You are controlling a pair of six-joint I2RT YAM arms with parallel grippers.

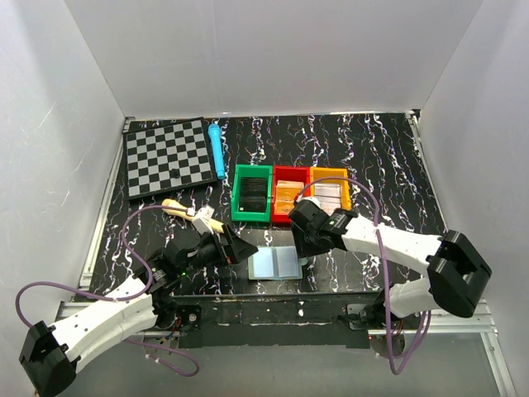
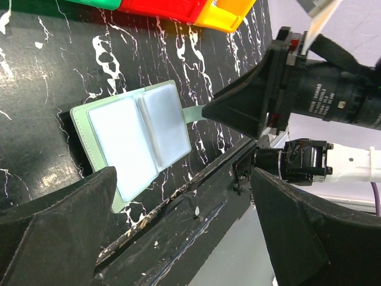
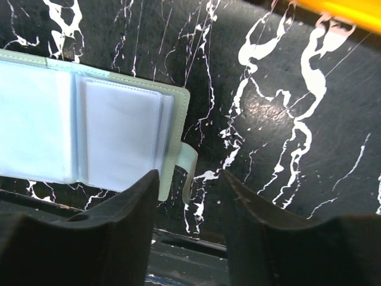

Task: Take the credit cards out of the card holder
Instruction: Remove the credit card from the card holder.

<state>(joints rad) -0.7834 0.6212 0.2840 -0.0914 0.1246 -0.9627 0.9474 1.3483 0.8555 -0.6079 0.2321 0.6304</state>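
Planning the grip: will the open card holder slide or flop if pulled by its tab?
Probably slides: the card holder lies flat on a glossy table. Likely hinges at its fold. The tab looks thin, so it may bend.

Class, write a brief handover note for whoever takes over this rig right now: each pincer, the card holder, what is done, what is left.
Left pincer: open, empty, beside the card holder.
Right pincer: part open, jaws either side of the holder's side tab, not gripping.
Card holder: lying open and flat at the table's near edge.
Done: holder lies open.
Left: draw the cards out; neither pincer holds one.
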